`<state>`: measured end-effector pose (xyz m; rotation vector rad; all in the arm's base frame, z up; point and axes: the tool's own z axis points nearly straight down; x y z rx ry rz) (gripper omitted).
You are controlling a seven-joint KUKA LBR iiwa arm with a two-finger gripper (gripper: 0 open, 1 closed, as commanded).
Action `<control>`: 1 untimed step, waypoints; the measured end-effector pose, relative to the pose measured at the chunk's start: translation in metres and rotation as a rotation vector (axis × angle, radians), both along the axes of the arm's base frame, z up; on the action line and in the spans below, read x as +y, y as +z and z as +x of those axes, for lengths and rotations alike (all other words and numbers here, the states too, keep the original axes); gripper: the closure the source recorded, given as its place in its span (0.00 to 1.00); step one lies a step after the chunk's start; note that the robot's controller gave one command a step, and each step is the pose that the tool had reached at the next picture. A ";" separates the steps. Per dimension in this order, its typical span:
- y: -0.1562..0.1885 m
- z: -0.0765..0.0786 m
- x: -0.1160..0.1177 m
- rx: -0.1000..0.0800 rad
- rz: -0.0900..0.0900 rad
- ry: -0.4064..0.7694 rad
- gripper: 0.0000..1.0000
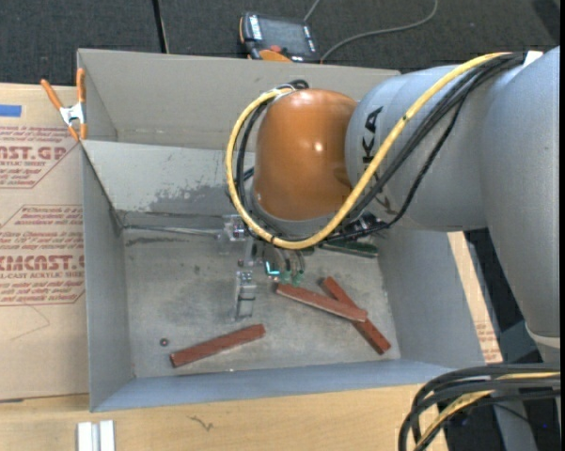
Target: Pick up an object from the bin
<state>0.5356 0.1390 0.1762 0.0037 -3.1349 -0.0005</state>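
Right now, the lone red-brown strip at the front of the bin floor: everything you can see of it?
The lone strip is a flat, narrow, straight-edged bar, red-brown and matt, perhaps wood or plastic. It looks whole. It lies flat on the grey bin floor near the front wall, slanted, right end farther back than left. Only the floor touches it; two similar strips lie crossed, apart to its right.

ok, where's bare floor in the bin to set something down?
Biggest bare patch: bin floor between the left wall and the end effector, bordered in front by the lone reddish-brown stick. A smaller gap lies by the front wall, right of that stick. Crowded: right of the end effector, where two reddish-brown sticks cross.
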 end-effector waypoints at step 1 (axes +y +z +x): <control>-0.096 -0.017 0.022 0.000 -0.002 -0.218 0.00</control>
